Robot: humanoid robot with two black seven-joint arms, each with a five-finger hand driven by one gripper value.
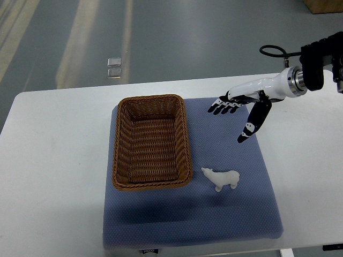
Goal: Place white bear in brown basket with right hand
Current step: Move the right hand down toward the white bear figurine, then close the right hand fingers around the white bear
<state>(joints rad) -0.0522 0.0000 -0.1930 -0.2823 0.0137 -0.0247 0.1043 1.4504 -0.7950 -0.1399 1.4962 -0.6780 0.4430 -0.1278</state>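
Observation:
A small white bear (pixel 221 179) lies on its side on the blue mat (pixel 236 214), just right of the brown wicker basket (pixel 122 144). The basket is rectangular and holds nothing. My right hand (pixel 236 115) hovers above the mat's far right part, well beyond the bear and apart from it. Its fingers (pixel 221 107) are spread toward the left and the thumb points down; it holds nothing. The right arm comes in from the upper right.
The mat lies on a white table (pixel 53 160) whose near and far edges are in view. Two small clear squares (pixel 113 67) lie on the grey floor beyond the table. A brown box corner (pixel 324 5) shows at the top right.

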